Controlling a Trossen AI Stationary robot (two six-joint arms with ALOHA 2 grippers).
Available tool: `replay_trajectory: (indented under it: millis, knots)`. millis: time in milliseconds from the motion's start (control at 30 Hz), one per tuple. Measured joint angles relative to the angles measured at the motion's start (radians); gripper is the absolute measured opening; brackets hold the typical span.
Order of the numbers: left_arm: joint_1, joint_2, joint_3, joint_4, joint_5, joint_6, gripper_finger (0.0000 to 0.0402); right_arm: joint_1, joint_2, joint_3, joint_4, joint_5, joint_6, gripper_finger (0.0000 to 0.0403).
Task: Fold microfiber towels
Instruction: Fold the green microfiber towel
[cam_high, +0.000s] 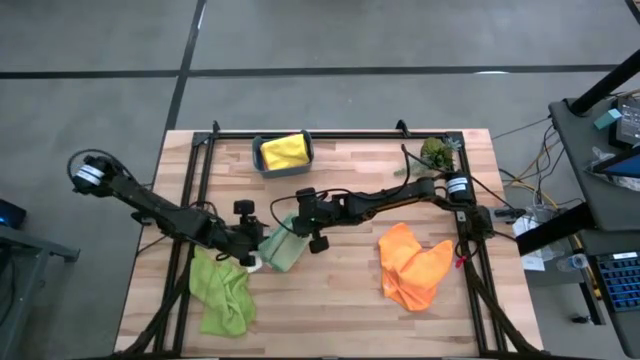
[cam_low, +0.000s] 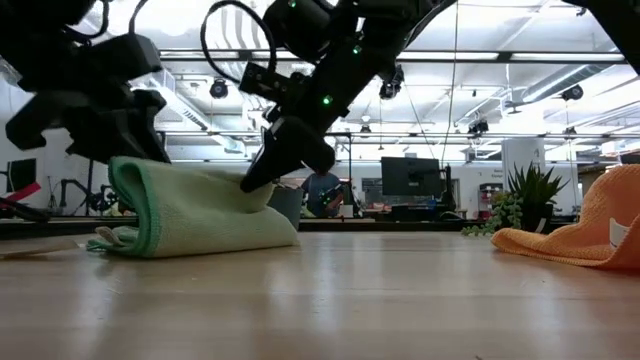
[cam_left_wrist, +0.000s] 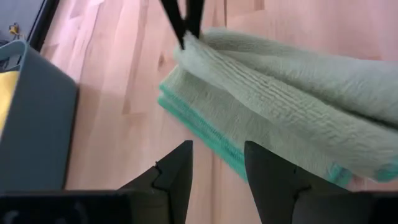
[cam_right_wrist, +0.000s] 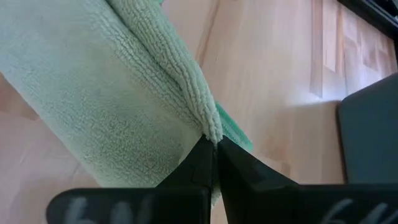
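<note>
A pale sage green towel (cam_high: 283, 247) lies folded at the table's middle, its lower layers on the wood, also showing in the low view (cam_low: 200, 215). My right gripper (cam_right_wrist: 212, 144) is shut on its upper layer; it also shows in the high view (cam_high: 296, 222). My left gripper (cam_left_wrist: 217, 168) is open at the towel's left side, its fingers just short of the teal-stitched edge (cam_left_wrist: 205, 140); I cannot tell whether they touch it. A lime green towel (cam_high: 222, 292) lies crumpled near left, an orange towel (cam_high: 412, 265) near right, and a yellow towel (cam_high: 284, 151) sits in the bin. The pink towel is out of view. My right gripper pinches a folded ridge of the sage towel's upper layer (cam_right_wrist: 205, 121) between its two fingertips. The fingers slant down from the table's right side (cam_low: 265, 172). The pinched end is raised a little, while the rest of the towel rests on the table.
A teal bin (cam_high: 262, 160) stands at the far edge, left of centre. A green plant sprig (cam_high: 437, 152) stands far right. Black frame rails (cam_high: 200, 190) run along the table's left, right and far sides. Bare wood lies between the sage and orange towels.
</note>
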Motion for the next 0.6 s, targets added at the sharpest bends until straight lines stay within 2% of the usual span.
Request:
replay_trajectory:
  millis: [300,600]
  knots:
    - [0.0,-0.127,0.0,-0.016,-0.003,0.001,0.013,-0.021,0.017,0.0,0.053,-0.001,0.005,0.0009]
    - [0.0,-0.106,-0.001,0.015,-0.003,0.0,0.013,-0.026,0.017,0.0,0.109,-0.004,-0.013,0.0014]
